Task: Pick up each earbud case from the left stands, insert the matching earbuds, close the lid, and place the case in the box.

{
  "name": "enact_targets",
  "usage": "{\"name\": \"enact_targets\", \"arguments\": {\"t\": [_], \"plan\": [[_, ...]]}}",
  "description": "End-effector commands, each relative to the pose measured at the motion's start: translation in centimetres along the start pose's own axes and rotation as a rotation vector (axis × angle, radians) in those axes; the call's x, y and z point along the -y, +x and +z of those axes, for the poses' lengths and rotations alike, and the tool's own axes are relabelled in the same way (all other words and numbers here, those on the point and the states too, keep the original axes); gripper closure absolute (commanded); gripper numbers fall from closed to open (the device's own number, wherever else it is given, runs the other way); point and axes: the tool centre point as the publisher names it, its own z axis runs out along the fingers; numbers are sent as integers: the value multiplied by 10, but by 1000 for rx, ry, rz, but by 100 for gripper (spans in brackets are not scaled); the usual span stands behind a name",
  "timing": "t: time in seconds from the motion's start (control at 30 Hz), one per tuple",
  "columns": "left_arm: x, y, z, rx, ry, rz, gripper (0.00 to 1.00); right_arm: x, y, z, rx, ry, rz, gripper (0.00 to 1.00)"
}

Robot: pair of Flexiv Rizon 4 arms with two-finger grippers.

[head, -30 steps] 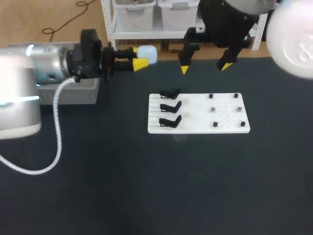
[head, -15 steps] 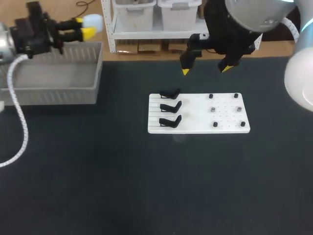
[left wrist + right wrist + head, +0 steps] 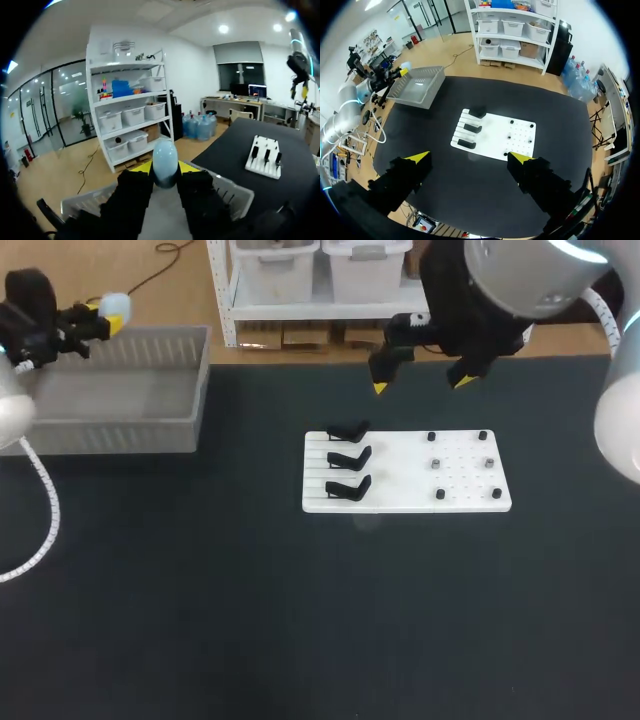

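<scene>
Head view steep overhead on table [image 3: 200, 620], right wrist view high above it, left wrist view low, near level, all sharing white board [image 3: 400, 495]

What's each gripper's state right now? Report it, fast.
Left gripper: shut on the pale blue earbud case, above the box.
Right gripper: open, holding nothing.

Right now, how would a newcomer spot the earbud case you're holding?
Find the grey box at the table's far left. Above it, the left gripper pinches the earbud case between its fingers: pale blue and egg-shaped, unlike the black, yellow-tipped fingers around it.
</scene>
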Motion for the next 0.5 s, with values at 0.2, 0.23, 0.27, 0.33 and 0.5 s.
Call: {"name": "enact_targets", "arguments": {"t": [0.2,0.23,0.27,0.33,0.5], "plan": [[-14,18,24,-62,-72,19,58,1,3,0,10,1,2,0],[-13,18,24,-63,-71,20,52,1,3,0,10,1,2,0],[-12,19,22,-60,-71,18,0,1,3,0,10,1,2,0],[-11,19,18,-59,-73,18,0,1,3,0,10,1,2,0],[-9,19,11,-49,-83,22,0,1,3,0,10,1,2,0]]}}
